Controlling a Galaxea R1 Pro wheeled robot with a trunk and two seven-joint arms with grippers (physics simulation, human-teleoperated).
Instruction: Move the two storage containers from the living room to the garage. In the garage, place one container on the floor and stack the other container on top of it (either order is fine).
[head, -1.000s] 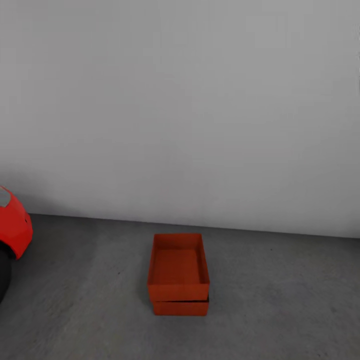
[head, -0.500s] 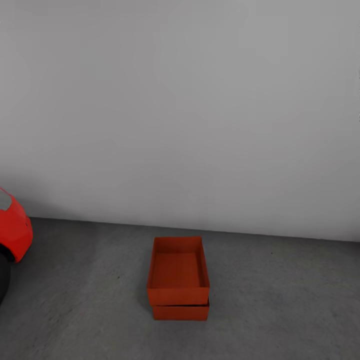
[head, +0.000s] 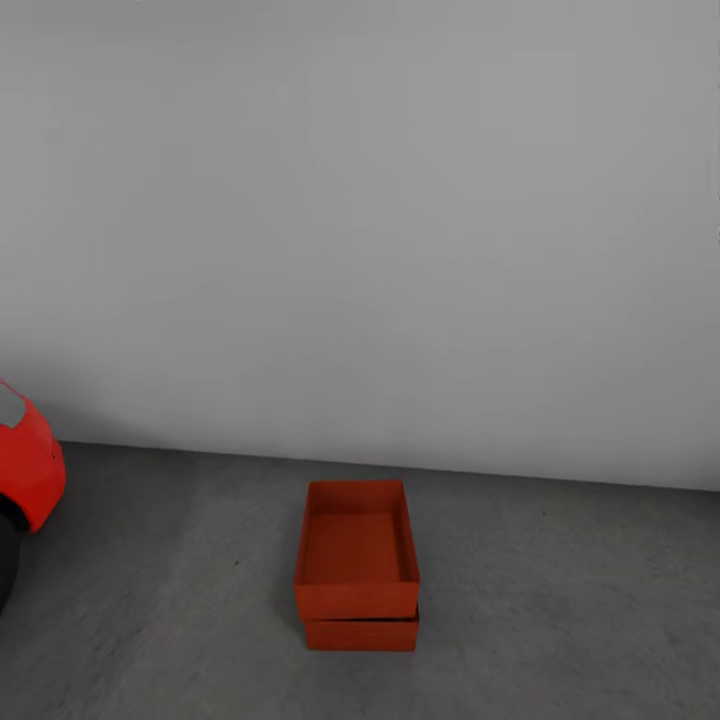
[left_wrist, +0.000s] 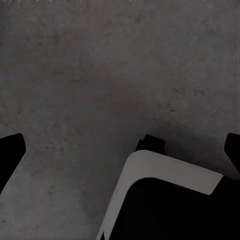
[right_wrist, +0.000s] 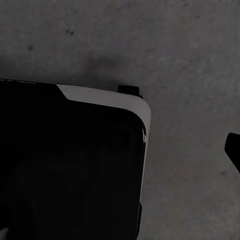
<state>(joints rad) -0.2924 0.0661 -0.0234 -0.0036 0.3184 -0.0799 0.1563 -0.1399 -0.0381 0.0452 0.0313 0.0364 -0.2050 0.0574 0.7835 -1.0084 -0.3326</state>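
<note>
**Bins stacked by the garage wall**

One orange-red plastic storage container (head: 356, 560) sat on its twin (head: 361, 633) on the dark grey concrete floor (head: 560, 620), near the pale grey wall (head: 380, 220) and well apart from the red car (head: 28, 455). The left tool (left_wrist: 120, 150) was spread and empty; the right tool's state could not be told. The stack looked done; backing away slowly, without nudging it, would be the wise course.

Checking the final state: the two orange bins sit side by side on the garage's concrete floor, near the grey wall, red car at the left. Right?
Not side by side: the head view shows the upper container stacked on the lower container. The concrete floor, grey wall and red car are as stated.
</note>
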